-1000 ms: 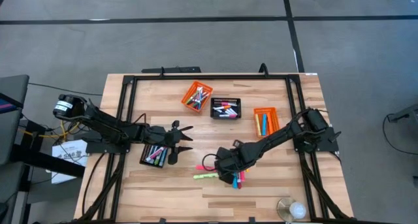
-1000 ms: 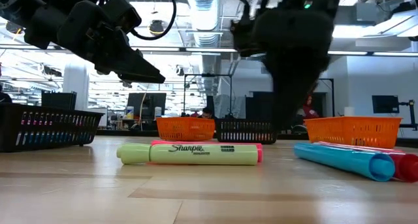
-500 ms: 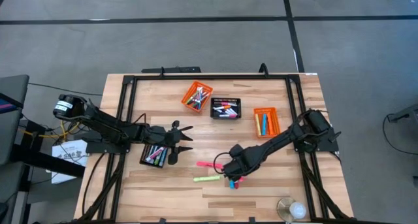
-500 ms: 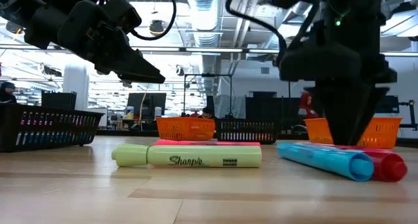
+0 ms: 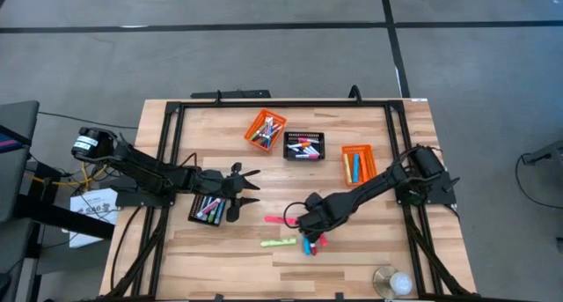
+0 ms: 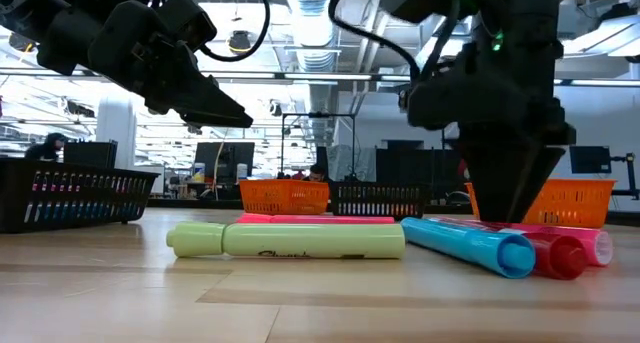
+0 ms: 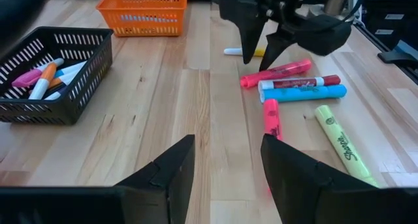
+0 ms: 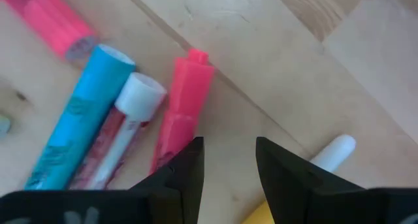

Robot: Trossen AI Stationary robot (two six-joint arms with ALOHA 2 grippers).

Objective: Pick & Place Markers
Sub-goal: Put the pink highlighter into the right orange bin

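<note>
Right gripper [image 5: 303, 224] part-open over markers [image 5: 310, 243], holding nothing

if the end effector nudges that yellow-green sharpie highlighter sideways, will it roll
Probably yes: the yellow-green highlighter lies flat on the bare wooden table, its barrel looking rounded. It looks stiff and light, so it would likely skid or roll rather than bend.

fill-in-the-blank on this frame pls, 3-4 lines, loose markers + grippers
1. The right gripper is over the loose markers, its fingers ____ and holding nothing.
2. The yellow-green marker lies on the ____.
3. The left gripper hovers beside a ____ basket of markers.
4. Touching the blue marker lies a ____-capped red one.

Missing: open; table; black; white
</note>
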